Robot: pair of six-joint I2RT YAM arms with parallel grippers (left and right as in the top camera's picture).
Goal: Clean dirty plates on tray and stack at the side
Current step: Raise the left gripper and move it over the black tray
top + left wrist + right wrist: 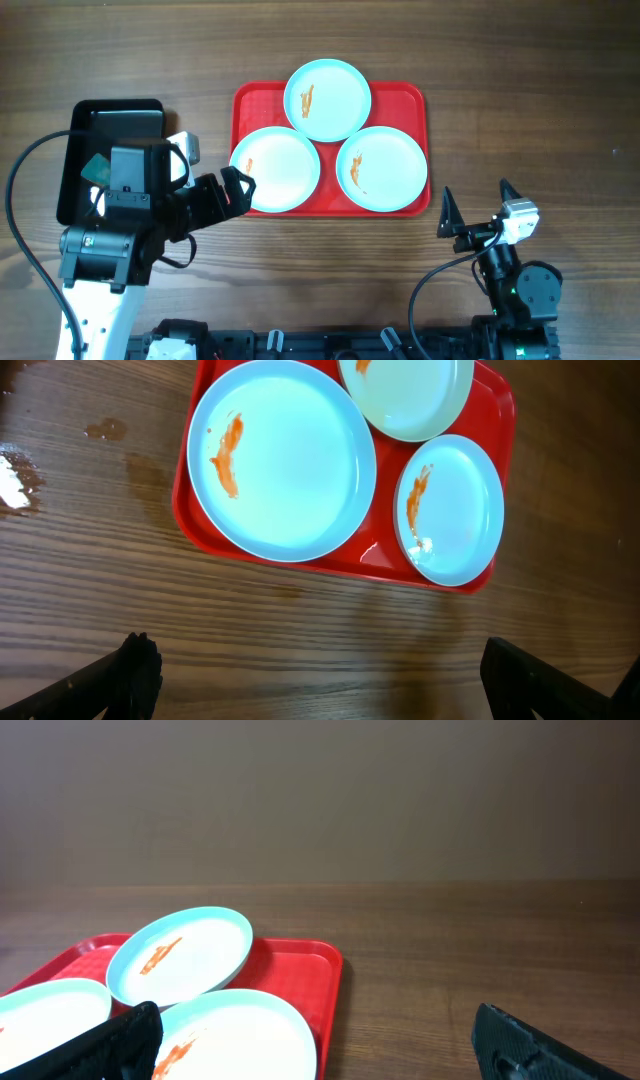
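On the counter (520,100), largest thing first: the red tray (400,100) lies mid-field, long side toward me. A black tray (120,120) sits well to its left, partly under my left arm. A green thing (97,168) lies in it; I cannot tell what it is.

All three plates are on the red tray. The far plate (327,99) overhangs the far rim. The left plate (277,170) reaches the tray's left rim. The right plate (382,168) sits in the near right corner. Each carries an orange smear; the one on the left plate (228,442) lies toward its left side.

My left hand (320,670) hovers over bare wood just off the tray's near left corner, fingers spread wide, holding nothing. My right hand (476,200) waits near the tray's near right corner, also spread and empty.

Judgement: nothing is cleaned yet, and the left plate is my first target.

- Come in low from the left, where its edge meets the rim.
- Pinch the rim only, keeping my fingers off the smear.
- Lift straight up, since the far plate sits close against it.
- Leave bare counter beside the tray for the stack.
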